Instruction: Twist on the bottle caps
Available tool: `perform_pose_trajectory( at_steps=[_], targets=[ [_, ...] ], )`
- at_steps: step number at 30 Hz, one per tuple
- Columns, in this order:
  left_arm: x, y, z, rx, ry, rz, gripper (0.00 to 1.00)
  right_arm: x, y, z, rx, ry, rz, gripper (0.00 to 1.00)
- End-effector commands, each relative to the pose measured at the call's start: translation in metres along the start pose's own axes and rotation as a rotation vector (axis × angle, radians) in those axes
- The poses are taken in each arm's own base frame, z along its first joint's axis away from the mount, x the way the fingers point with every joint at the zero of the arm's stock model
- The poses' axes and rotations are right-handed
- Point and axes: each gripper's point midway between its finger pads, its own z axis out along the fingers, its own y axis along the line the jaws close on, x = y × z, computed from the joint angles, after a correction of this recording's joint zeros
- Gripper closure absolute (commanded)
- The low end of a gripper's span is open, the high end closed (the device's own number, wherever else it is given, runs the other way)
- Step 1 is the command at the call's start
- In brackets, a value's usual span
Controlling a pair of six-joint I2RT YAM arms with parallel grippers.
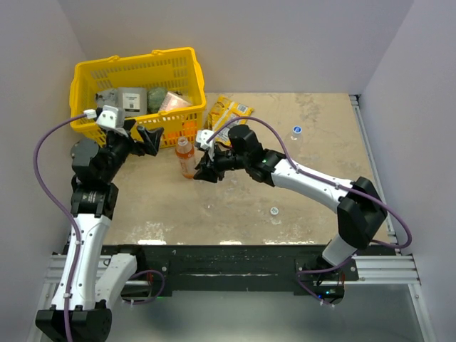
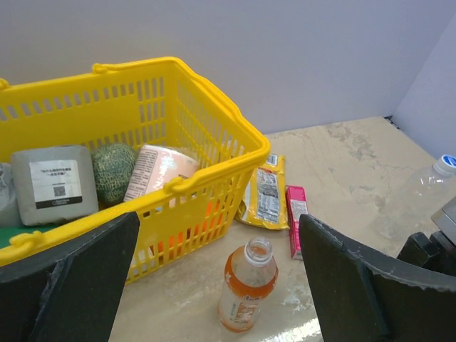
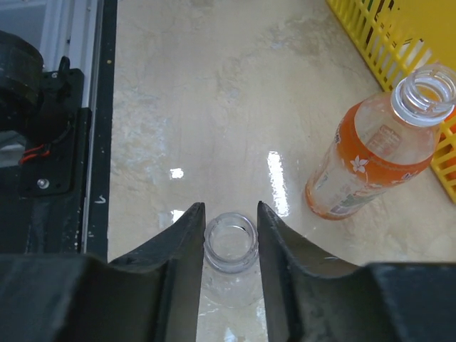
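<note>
The right arm (image 1: 313, 182) is stretched from its base at the near right, leftward across the table (image 1: 320, 157), with the wrist held low over the surface just beside the orange bottle (image 1: 185, 158). From the wrist view, the right gripper (image 3: 230, 208) is seen with its fingers (image 3: 187, 242) set on either side of the open neck of a clear bottle (image 3: 230, 246). Both fingers are pressed against the rim, so the neck is pinched between them.

The left arm (image 1: 89, 214) is carried upright from its base at the near left and bent forward toward the yellow basket (image 1: 85, 78). The left gripper (image 1: 153, 137) is held above the table, near the basket's front wall. Its fingers (image 2: 71, 285) are spread wide, and nothing is held or touched by them.

The orange bottle is stood upright and uncapped on the table just beside the basket, between the two grippers. A whitish cap (image 1: 275, 211) is seen lying on the table, well apart from both bottles and nearer the arm bases. A second clear bottle (image 1: 294, 137), topped by a blue cap (image 1: 297, 130), is placed toward the far right of the table; whether it stands or lies cannot be told. A yellow packet (image 2: 263, 196) and a pink packet (image 2: 295, 214) are laid side by side next to the basket
</note>
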Motion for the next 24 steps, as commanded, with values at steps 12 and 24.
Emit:
perform_pose_trajectory(
  at_steps=[12,24],
  targets=[
    [0.090,-0.087,-0.042,0.601,0.174,0.031,0.00,-0.106,0.005,-0.093,0.066,-0.069,-0.099,0.99],
    [0.142,-0.154,-0.026,0.840,0.242,0.077,0.00,-0.143,0.009,-0.133,-0.057,-0.106,-0.080,1.00]
  ],
)
